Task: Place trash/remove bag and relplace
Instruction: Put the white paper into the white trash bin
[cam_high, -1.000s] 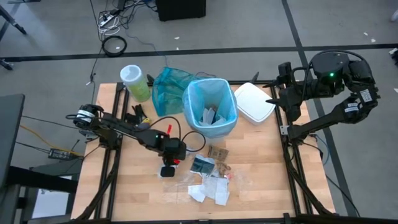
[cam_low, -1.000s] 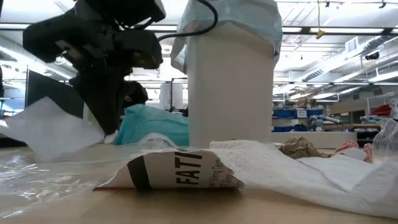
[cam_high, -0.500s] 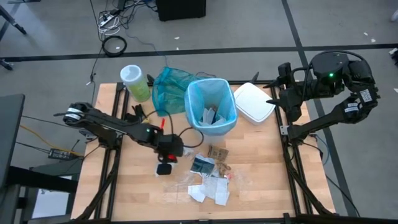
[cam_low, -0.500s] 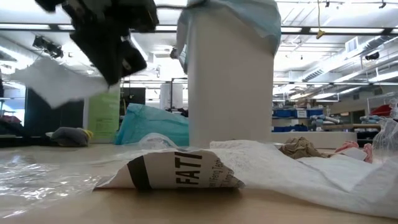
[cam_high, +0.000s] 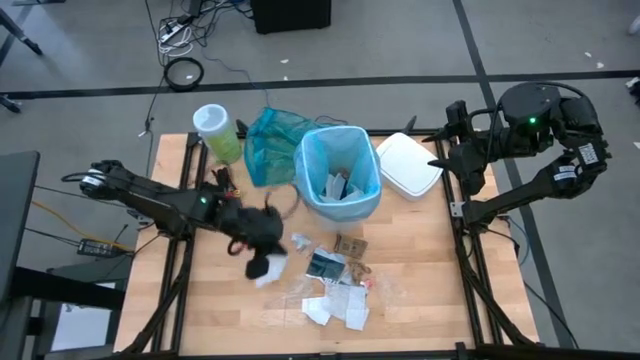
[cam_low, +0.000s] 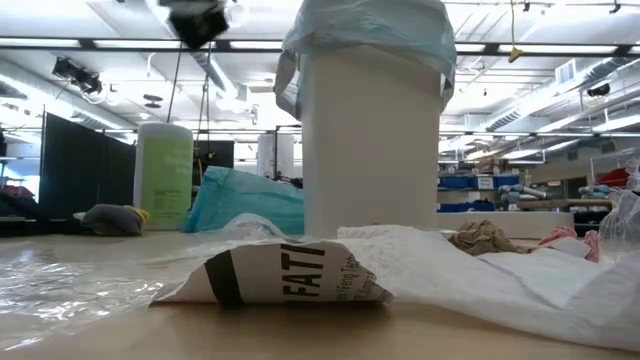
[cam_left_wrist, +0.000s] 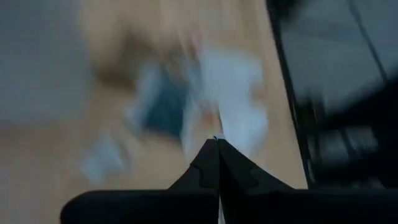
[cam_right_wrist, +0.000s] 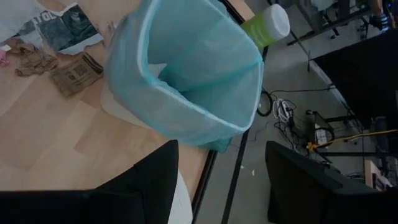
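Observation:
My left gripper (cam_high: 262, 243) hangs above the table left of the bin, shut on a white crumpled paper scrap (cam_high: 268, 266). In the low view only its dark body (cam_low: 199, 18) shows, at the top edge. The white bin (cam_high: 340, 172) wears the light-blue bag (cam_right_wrist: 186, 74) folded over its rim, with scraps inside. More trash (cam_high: 335, 285) lies on the table in front of the bin: white paper, a dark packet and brown wrappers. My right gripper (cam_right_wrist: 221, 149) waits open, high above the table's far right corner. My left gripper pinches the white paper scrap between its two shut fingers (cam_left_wrist: 211, 165), near the scrap's upper end (cam_high: 265, 255). The fingers slant downward from the table's left. The scrap hangs below them, clear of the table. Blur hides the exact place of contact.
A darker teal bag (cam_high: 270, 135) and a white-lidded green canister (cam_high: 215, 130) stand at the far edge left of the bin. A white lid (cam_high: 408, 165) lies to the bin's right. Clear plastic (cam_low: 60, 285) lies at the near left of the low view.
My left gripper has risen from just above the table, still shut, carrying the white paper scrap up with it. It has tipped nearer to level. In the low view it has climbed almost out of the picture.

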